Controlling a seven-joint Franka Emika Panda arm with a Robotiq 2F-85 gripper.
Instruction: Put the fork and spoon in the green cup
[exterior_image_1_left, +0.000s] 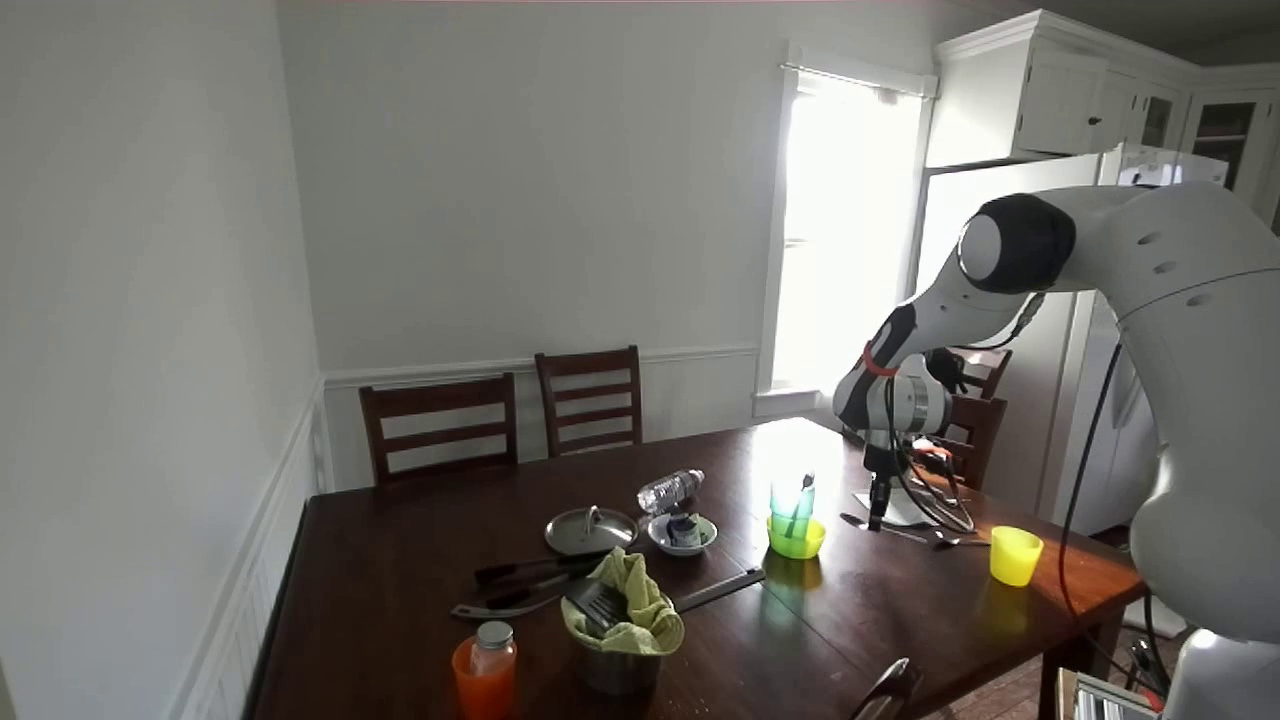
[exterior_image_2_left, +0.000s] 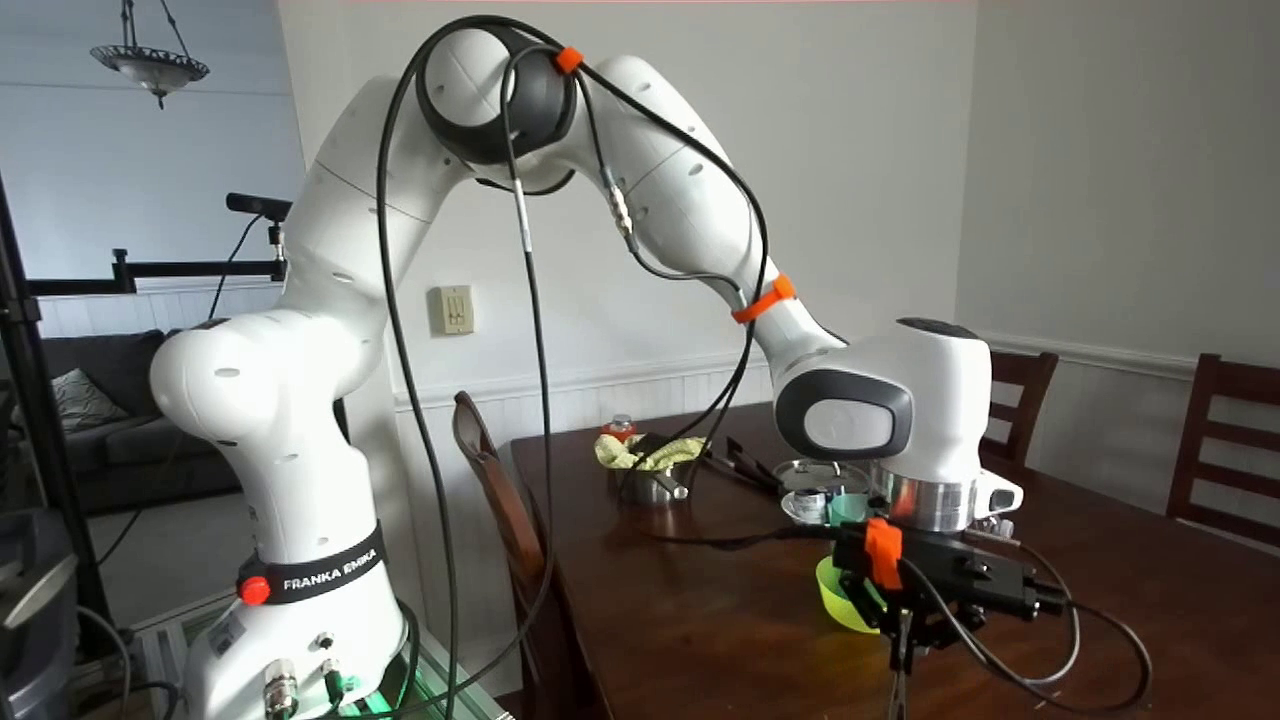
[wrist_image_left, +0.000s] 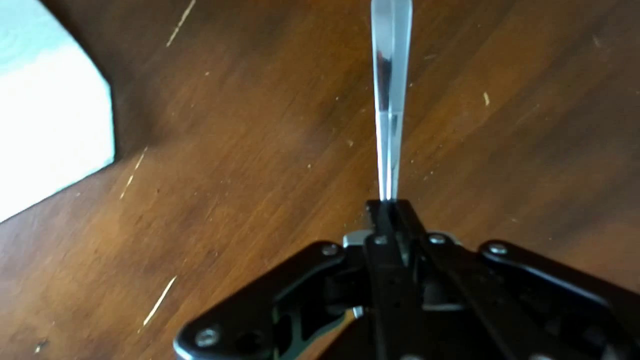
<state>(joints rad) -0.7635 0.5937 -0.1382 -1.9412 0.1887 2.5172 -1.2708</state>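
Wrist view: gripper (wrist_image_left: 390, 204) pinching a silver utensil (wrist_image_left: 392, 85)

Pressed together, the jaws clasp the metal where it narrows, and the handle runs straight from the fingertips (wrist_image_left: 374, 208) to the far edge of the view. Whether this is fork or spoon I cannot tell. A flat white thing (wrist_image_left: 50, 135) lies to the left on the dark wooden table (wrist_image_left: 250, 175).

In an exterior view, nearest the camera, an orange cup (exterior_image_1_left: 486, 697) holds a jar (exterior_image_1_left: 493, 652) with a metal cap. Just right of it stands a steel pot (exterior_image_1_left: 620, 675) with a yellow-green cloth (exterior_image_1_left: 650, 615) and a black slotted spatula (exterior_image_1_left: 597, 605) in it. Farther back come a metal lid (exterior_image_1_left: 575, 533), a small white bowl (exterior_image_1_left: 685, 549) and a clear bottle (exterior_image_1_left: 670, 491) lying on its side.

Right of the bowl is another bowl, low and lime-coloured. The green cup, a blue-green tumbler (exterior_image_1_left: 782, 500) with a thin dark utensil (exterior_image_1_left: 807, 481) leaning in it, rises at the same spot, but whether inside that bowl or just behind it I cannot tell. Farther right the gripper hangs low, metal showing on either side of its tips. A second utensil (exterior_image_1_left: 962, 542), too small to name, lies between it and the yellow cup (exterior_image_1_left: 1015, 560). Farthest off, two chairs (exterior_image_1_left: 440, 400) stand by the wall (exterior_image_1_left: 540, 200) and a window (exterior_image_1_left: 855, 240) shines brightly.
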